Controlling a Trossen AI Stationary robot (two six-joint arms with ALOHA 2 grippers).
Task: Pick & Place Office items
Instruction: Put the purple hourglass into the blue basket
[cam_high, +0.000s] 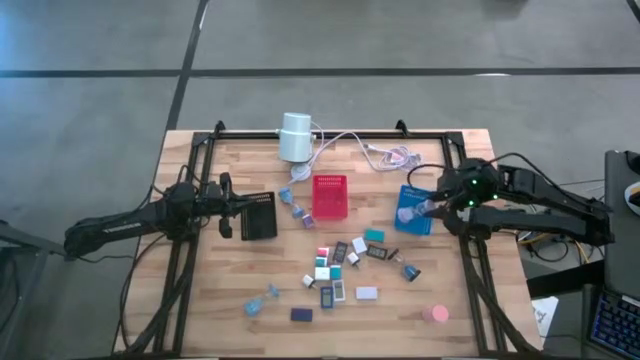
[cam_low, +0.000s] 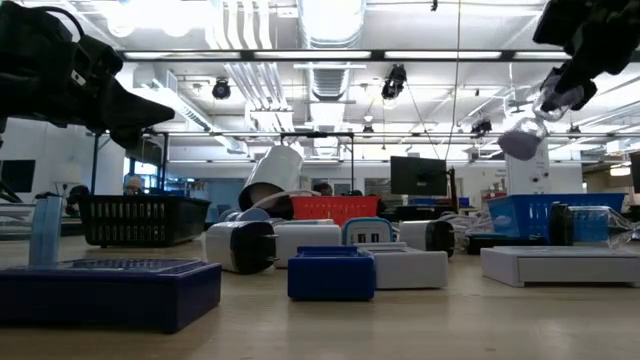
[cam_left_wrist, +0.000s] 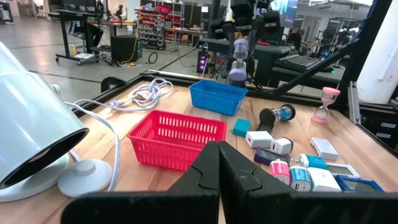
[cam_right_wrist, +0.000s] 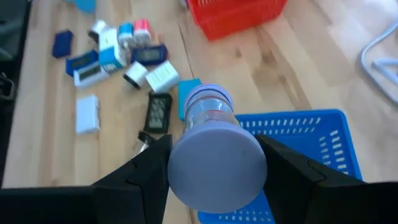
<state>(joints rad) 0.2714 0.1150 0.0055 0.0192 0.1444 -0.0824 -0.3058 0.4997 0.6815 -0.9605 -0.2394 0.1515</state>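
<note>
The right gripper (cam_right_wrist: 214, 163) holds a small sand timer (cam_right_wrist: 210, 143) with lavender end caps between its two fingers, in the air above the near-left corner of the blue basket (cam_high: 410, 212). The timer is only partly over the basket, so if the fingers open now it can hit the rim and fall outside onto the wooden table (cam_high: 220, 290). It is also a round, smooth body held by one end, so I judge it can turn or slip in the grip.

There are three baskets: the blue one at the right, a red one (cam_high: 329, 196) in the middle far part and a black one (cam_high: 259, 216) at the left. About twenty small office items lie loose in the near half of the table, among them a pink sand timer, another sand timer (cam_left_wrist: 278, 114) and a teal block (cam_high: 375, 236). One white lamp-like cylinder (cam_high: 295, 137) with a cable lies at the far edge.

The left gripper (cam_high: 222, 205) waits fully closed and empty, beside the black basket.
</note>
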